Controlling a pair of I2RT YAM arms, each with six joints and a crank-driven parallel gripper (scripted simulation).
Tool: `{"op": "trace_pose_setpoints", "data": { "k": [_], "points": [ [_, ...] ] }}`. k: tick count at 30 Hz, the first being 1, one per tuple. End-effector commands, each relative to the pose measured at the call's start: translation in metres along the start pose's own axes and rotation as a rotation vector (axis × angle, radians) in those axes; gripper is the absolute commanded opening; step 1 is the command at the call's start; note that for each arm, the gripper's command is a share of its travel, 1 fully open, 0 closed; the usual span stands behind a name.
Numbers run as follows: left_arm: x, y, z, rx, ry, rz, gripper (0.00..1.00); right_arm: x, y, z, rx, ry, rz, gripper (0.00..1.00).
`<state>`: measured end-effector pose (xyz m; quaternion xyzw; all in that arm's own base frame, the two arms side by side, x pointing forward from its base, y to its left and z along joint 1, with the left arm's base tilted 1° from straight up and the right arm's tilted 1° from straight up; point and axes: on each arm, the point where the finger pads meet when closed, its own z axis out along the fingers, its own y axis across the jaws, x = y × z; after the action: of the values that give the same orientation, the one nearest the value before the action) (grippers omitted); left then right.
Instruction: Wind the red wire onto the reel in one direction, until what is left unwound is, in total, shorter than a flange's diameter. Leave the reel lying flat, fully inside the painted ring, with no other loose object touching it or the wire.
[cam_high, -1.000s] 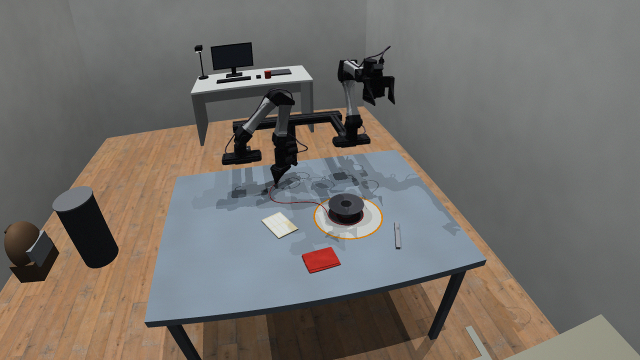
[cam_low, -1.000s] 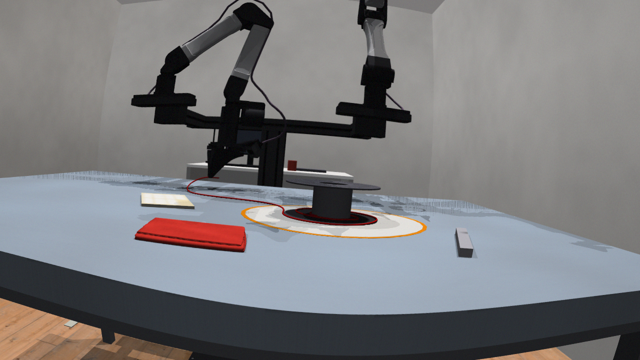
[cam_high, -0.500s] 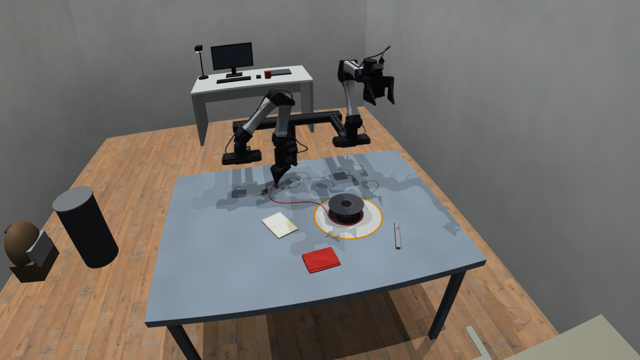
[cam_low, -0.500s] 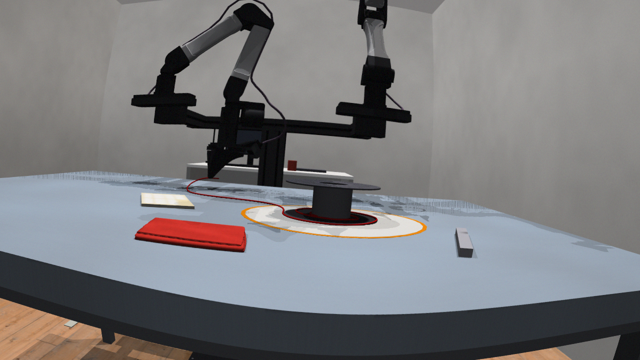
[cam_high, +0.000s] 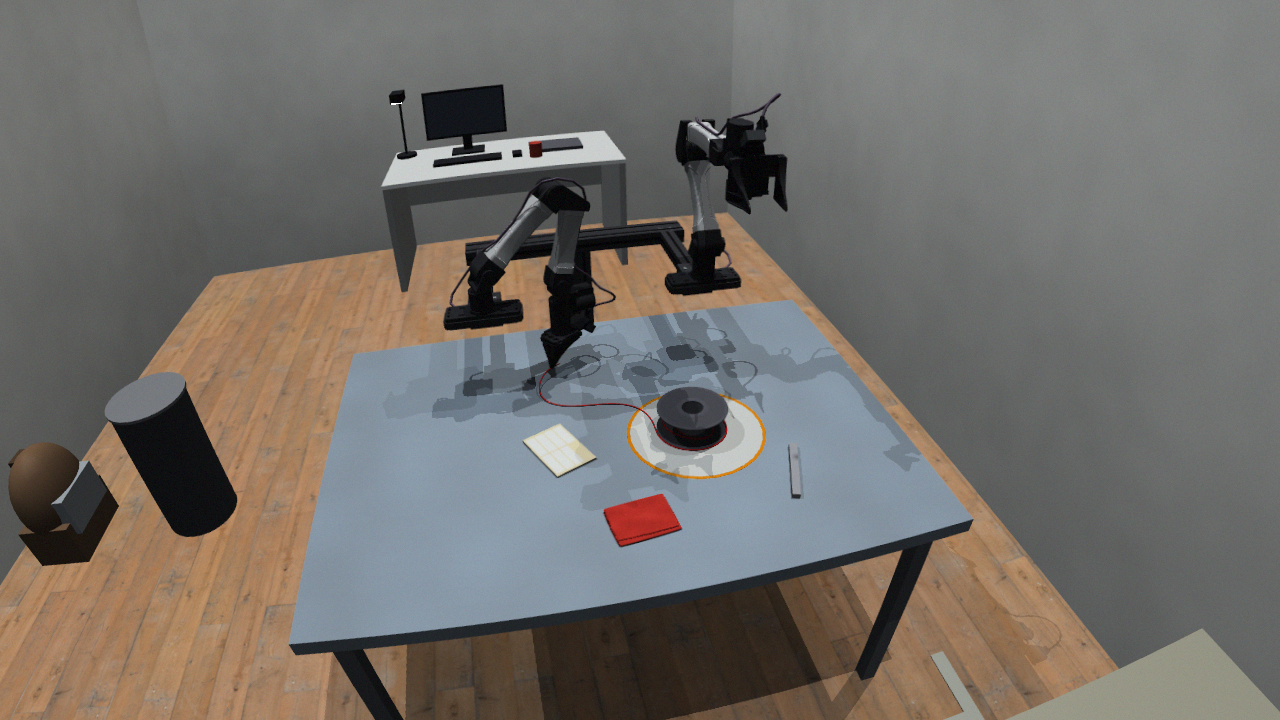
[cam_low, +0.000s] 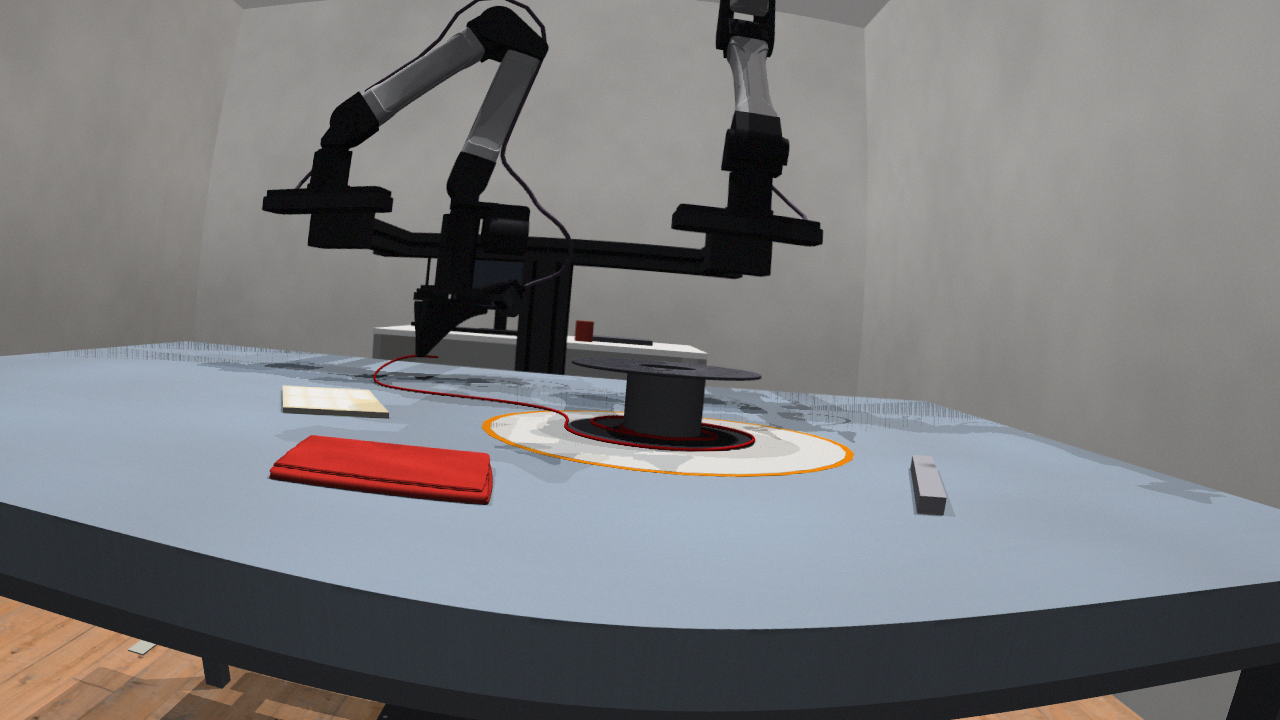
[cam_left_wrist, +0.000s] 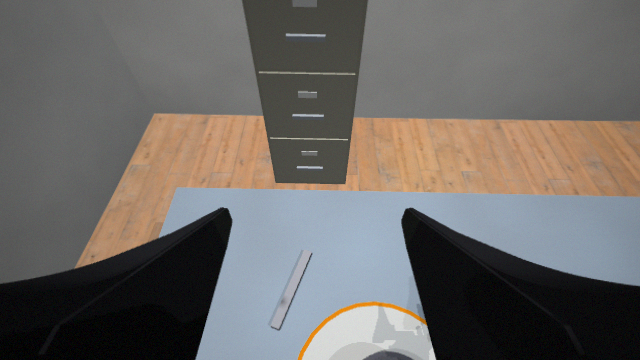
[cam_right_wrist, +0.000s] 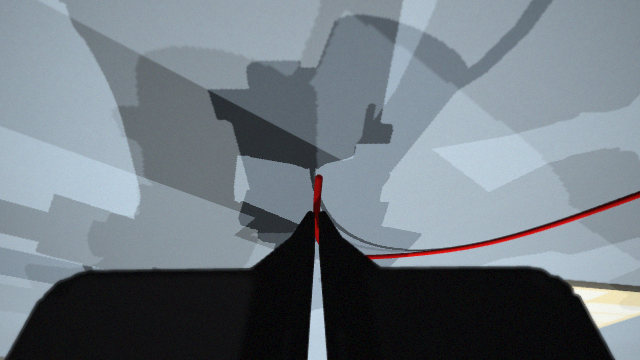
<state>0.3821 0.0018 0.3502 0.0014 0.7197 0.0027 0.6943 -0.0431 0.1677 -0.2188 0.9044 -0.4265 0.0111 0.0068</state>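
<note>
Right pincer (cam_high: 552, 369) (cam_low: 420, 354) (cam_right_wrist: 317, 214): closed on red wire (cam_high: 590, 404) (cam_low: 465, 395) (cam_right_wrist: 480, 243)

Called for low, gentle tension, circling one way around the reel (cam_high: 671, 407) (cam_low: 664, 402) (cam_left_wrist: 387, 356), flat inside the painted ring (cam_high: 697, 477) (cam_low: 846, 456) (cam_left_wrist: 374, 303), without dragging it. Held left pincer (cam_high: 765, 210) (cam_left_wrist: 317, 215) wide open, well apart.

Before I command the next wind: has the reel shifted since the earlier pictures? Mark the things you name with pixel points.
No; the reel (cam_high: 691, 404) (cam_low: 664, 402) sits at the same place within the painted ring (cam_high: 763, 436) (cam_low: 850, 456).
</note>
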Motion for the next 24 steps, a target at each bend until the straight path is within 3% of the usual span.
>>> {"op": "trace_pose_setpoints", "data": {
  "k": [1, 11, 14, 24],
  "points": [
    [0.006, -0.005, -0.002, 0.002, 0.003, -0.005, 0.93, -0.005, 0.000, 0.002, 0.005, -0.013, -0.001, 0.00],
    [0.073, -0.021, -0.012, 0.003, 0.179, -0.003, 0.93, -0.005, 0.000, 0.002, 0.005, -0.013, -0.001, 0.00],
    [0.081, -0.023, -0.013, 0.004, 0.205, -0.002, 0.93, -0.005, 0.000, 0.002, 0.005, -0.013, -0.001, 0.00],
    [0.191, -0.054, -0.023, 0.006, 0.533, 0.003, 0.93, -0.005, 0.000, 0.002, 0.005, -0.013, -0.001, 0.00]
  ]
}}
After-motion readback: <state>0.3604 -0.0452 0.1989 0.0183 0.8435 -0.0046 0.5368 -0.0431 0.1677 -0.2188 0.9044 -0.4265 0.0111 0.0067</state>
